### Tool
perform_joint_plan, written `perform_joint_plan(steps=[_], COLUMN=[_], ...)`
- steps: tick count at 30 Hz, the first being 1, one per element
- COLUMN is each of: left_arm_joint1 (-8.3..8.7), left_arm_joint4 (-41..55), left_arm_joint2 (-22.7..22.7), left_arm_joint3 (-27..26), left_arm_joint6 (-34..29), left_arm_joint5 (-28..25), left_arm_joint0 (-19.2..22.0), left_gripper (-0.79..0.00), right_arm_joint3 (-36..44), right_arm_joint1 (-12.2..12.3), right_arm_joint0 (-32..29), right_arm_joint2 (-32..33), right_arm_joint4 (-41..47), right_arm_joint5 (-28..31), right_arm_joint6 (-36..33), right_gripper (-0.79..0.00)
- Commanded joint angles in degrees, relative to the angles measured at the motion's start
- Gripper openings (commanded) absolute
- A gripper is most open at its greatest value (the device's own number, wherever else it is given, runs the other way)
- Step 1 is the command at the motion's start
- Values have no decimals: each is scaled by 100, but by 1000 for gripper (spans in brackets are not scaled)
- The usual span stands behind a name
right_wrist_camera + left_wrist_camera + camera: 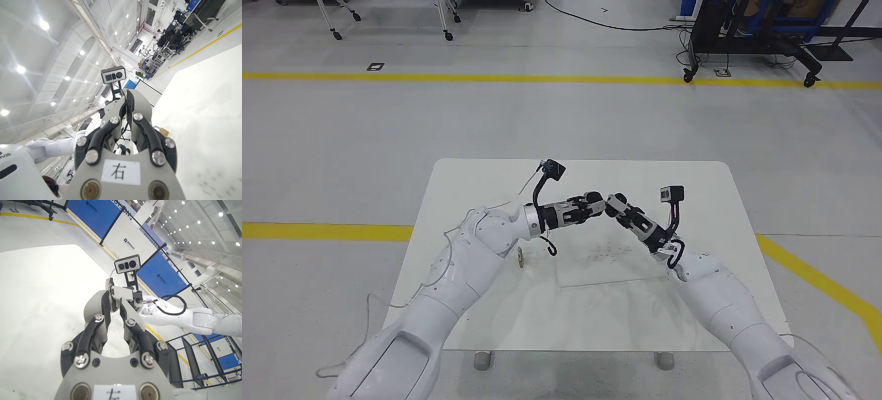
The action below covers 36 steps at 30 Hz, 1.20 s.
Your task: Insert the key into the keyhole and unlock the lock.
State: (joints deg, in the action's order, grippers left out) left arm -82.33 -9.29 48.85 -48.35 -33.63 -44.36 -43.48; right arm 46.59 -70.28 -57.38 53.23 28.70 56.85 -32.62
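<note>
The brass padlock point(162, 130) lies unheld on the white table point(682, 300); away from it, the left gripper point(113, 298) is closing on a silvery key point(111, 301) held by the closed right gripper point(126, 102), probably for a handover.

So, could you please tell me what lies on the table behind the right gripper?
A brass padlock lies on the white table; in the right wrist view the right gripper hides part of it, and its keyhole cannot be seen.
</note>
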Motion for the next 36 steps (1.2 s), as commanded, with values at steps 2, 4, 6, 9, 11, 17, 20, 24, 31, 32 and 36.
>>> perform_joint_plan(steps=[2, 4, 6, 9, 11, 17, 20, 24, 31, 32, 36], left_arm_joint1=[-2, -5, -3, 6, 12, 32, 41, 52, 74, 74, 74], left_arm_joint4=[-41, -56, -70, -60, -81, -226, -273, -329, -410, -410, -410], left_arm_joint2=[-9, -16, -16, 11, 22, 65, 83, 104, 190, 190, 190], left_arm_joint3=[7, 6, 11, 41, 48, 32, 10, -21, -60, -60, -60], left_arm_joint6=[3, -1, -15, -25, -29, 84, 122, 166, 417, 417, 417], left_arm_joint5=[28, 31, 15, -6, 5, 29, 31, 39, 90, 90, 90], left_arm_joint0=[8, 11, 21, 35, 43, 43, 32, 15, -38, -38, -38], left_gripper=[-748, -742, -720, -785, -785, -785, -785, -785, -785, -785, -785], right_arm_joint3=[14, 17, 25, 26, 25, 48, 53, 71, 49, 49, 49], right_arm_joint1=[-10, -15, -22, -31, -40, -57, -63, -76, -92, -92, -92], right_arm_joint0=[-9, -11, -18, -22, -28, -46, -58, -82, -122, -122, -122], right_arm_joint2=[23, 43, 59, 81, 97, 147, 173, 197, 252, 252, 252], right_arm_joint4=[9, 9, 15, 2, -6, 37, 52, 114, 263, 263, 263], right_arm_joint5=[-7, -16, -20, -14, -24, -48, -61, -104, -278, -278, -278], right_arm_joint6=[-39, -60, -77, -95, -106, -176, -209, -270, -229, -229, -229], right_gripper=[-785, -785, -785, -785, -785, -785, -785, -262, 0, 0, 0])
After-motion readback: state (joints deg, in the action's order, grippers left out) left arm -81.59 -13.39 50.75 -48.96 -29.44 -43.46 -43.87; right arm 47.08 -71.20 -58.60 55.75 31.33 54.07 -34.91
